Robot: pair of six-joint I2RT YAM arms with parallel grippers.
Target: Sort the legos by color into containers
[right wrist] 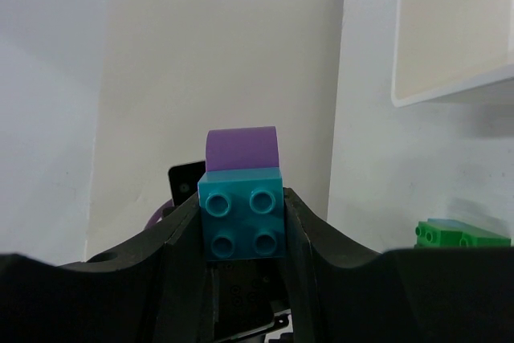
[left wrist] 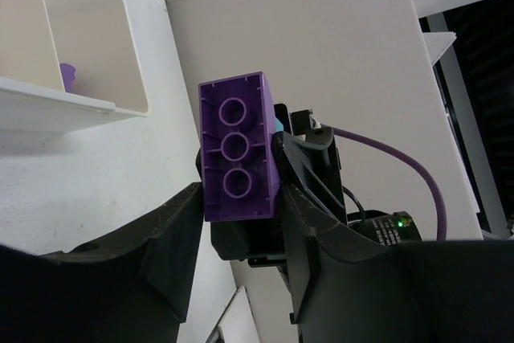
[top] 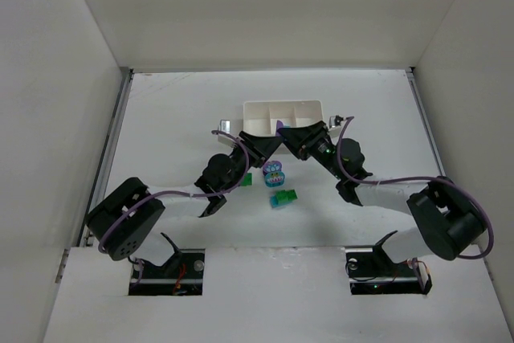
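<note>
Both end effectors are closed on one two-colour clump. The left end effector point(left wrist: 239, 198) grips the purple lego point(left wrist: 237, 146), whose hollow underside with three round tubes faces its wrist camera. The right end effector point(right wrist: 242, 238) grips the teal lego point(right wrist: 242, 218), four studs toward its own camera, with the purple one pressed against its far side. The bricks meet between the two sets of fingers. Just beyond the joined end effectors sits the white tray point(top: 283, 106). One of its compartments, up and left of the left end effector, holds a small purple piece point(left wrist: 67, 76); which compartment cannot be told. On the desk point(top: 177, 118), back toward the arm bases from the end effectors, lie a purple-and-teal clump point(top: 275, 173), a green-and-teal clump point(top: 283, 198) just nearer the bases, and a green lego point(top: 247, 178) close beside the left arm's wrist.
</note>
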